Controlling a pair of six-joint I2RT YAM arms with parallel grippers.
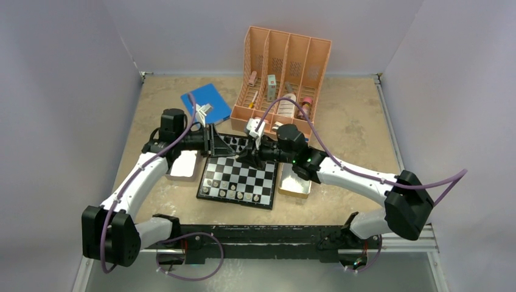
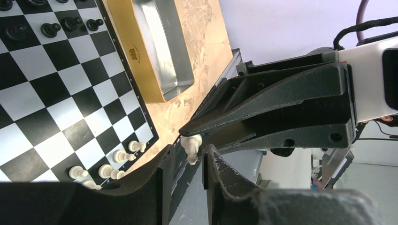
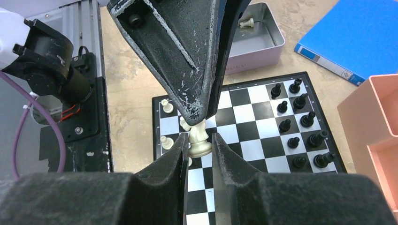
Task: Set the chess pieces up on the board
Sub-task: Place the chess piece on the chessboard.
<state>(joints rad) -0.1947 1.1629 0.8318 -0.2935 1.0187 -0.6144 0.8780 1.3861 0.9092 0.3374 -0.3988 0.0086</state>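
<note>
While right gripper point(image 3: 198, 139) pinches white piece point(image 3: 201, 148), gold tray point(image 2: 124, 51) lettering illegible.

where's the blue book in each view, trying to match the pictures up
Top external: the blue book lies flat on the table, left of the peach organizer and beyond the chessboard.
Left wrist: not in it.
Right wrist: the book fills the top right corner, past the board's far corner.
Shared landmark: the chessboard, which shows in all three views.

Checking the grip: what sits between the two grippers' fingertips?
A pale chess piece, between right gripper and left gripper above the board; both wrist views show it.
</note>
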